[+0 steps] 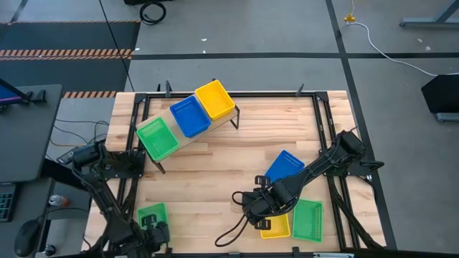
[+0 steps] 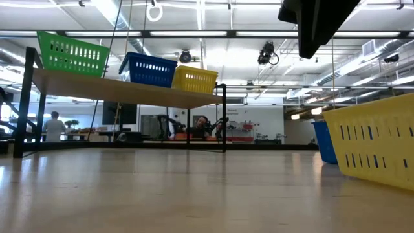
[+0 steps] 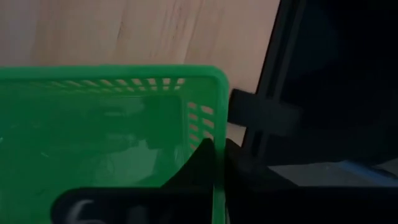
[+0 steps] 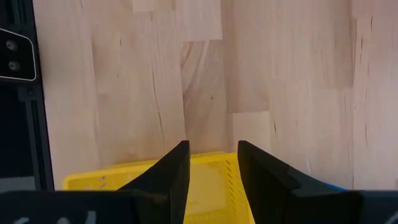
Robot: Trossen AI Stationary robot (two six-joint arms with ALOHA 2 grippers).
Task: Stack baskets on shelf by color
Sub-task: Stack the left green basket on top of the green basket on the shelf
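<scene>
Leftmost, the left pincer (image 1: 154, 228) sits at the near-left corner of the slatted wooden tabletop (image 1: 215, 172), closed on the rim wall of a green perforated plastic basket (image 1: 149, 215) — its wrist view shows a dark finger against that wall. Up on the long pale plywood shelf (image 1: 188, 136) stand three more mesh-walled baskets in a row: green (image 1: 158, 137), blue (image 1: 190, 115), yellow (image 1: 214, 99), each apparently a single tray and empty, though nested ones would be hard to tell from above.

Toward the right, the right pincer (image 1: 264, 206) hangs over a yellow basket (image 1: 275, 228), its fingers (image 4: 177, 171) parted above and just off the left wall and not yet clamped. A blue basket (image 1: 285, 166) lies beyond it and another green one (image 1: 308, 219) just beside the yellow; all look empty.

These trays should handle as light, stiff shells — thin walls that flex a little, smooth plastic that may slip. Pinching one rim wall mid-length looks the surest hold.
</scene>
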